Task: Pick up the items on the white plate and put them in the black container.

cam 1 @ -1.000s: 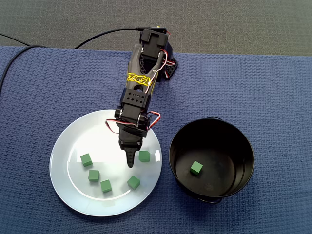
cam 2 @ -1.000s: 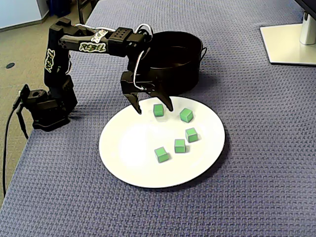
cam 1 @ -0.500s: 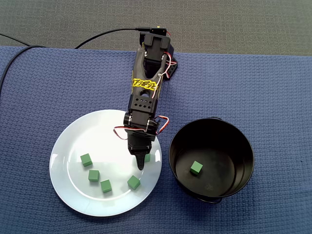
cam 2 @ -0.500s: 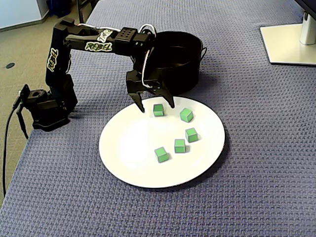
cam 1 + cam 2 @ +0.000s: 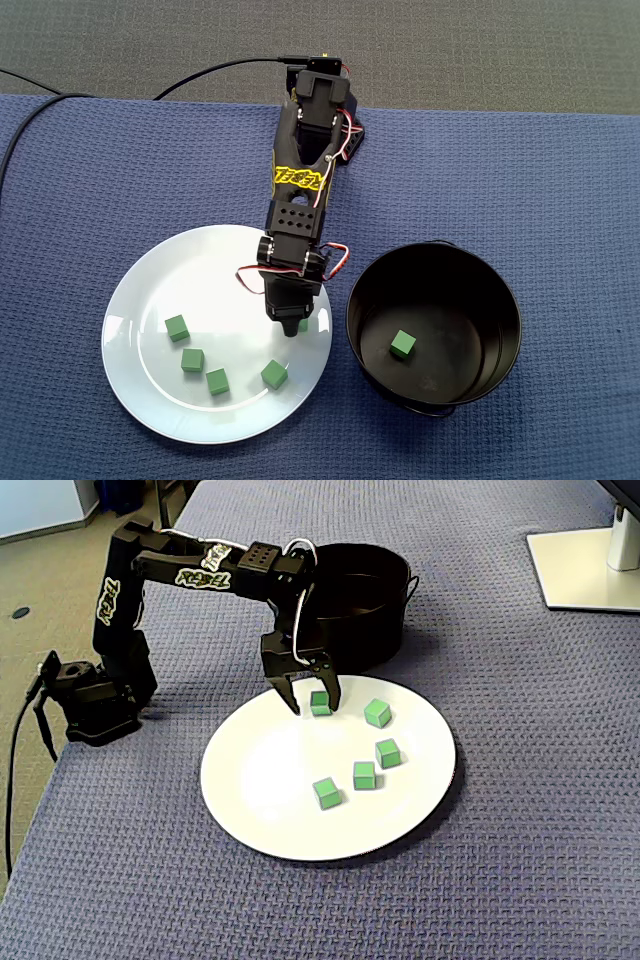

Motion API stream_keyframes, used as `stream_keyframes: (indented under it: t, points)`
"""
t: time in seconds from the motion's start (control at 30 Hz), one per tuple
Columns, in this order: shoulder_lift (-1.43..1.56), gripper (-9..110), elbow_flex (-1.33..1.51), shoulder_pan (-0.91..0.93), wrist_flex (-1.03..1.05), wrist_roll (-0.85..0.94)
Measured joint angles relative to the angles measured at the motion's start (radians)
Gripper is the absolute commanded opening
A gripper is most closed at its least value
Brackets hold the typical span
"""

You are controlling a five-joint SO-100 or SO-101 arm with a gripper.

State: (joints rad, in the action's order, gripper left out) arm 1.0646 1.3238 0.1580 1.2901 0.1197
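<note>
A fixed view: looks straight down on desk (image 5: pixel 560 180), arm base (image 5: pixel 325 95) at top edge. A fixed view: oblique, raised, arm base (image 5: pixel 90 700) at left. Shared: arm (image 5: pixel 200 572), white plate (image 5: pixel 260 780), black container (image 5: pixel 370 630).

White plate (image 5: pixel 200 280): round, glossy, flat on cloth, just beside black container (image 5: pixel 470 290), not touching.
Green cubes: small, matte, six in total.
Five on plate: four loose, three close together, one a little apart, in arc on plate half away from arm base: (image 5: pixel 177 327), (image 5: pixel 192 360), (image 5: pixel 217 381), (image 5: pixel 274 375).
Fifth cube (image 5: pixel 320 702): at plate edge nearest container, between closing fingers of gripper (image 5: pixel 316 706); contact unclear.
Black container: round, deep, upright, open top.
Sixth cube (image 5: pixel 402 344): on container floor, near centre.
</note>
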Motion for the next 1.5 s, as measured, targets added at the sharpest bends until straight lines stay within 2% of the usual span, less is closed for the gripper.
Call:
stream_keyframes:
  t: [0.23,0.47,0.63,0.83,0.93,1.1,1.3,1.5]
  points:
    - [0.000,0,0.020,0.000,-0.026,0.002]
    - [0.002,0,0.034,-0.003,-0.028,0.002]
    - [0.094,0,0.018,0.008,0.083,0.005]
    - [0.400,0,-0.084,0.066,0.253,0.063]
    - [0.522,0,-0.195,0.002,0.322,0.124]
    - [0.597,0,-0.330,-0.276,0.347,0.298]
    - [0.540,0,-0.207,-0.492,0.141,0.456]
    - [0.466,0,0.005,-0.535,-0.069,0.482]
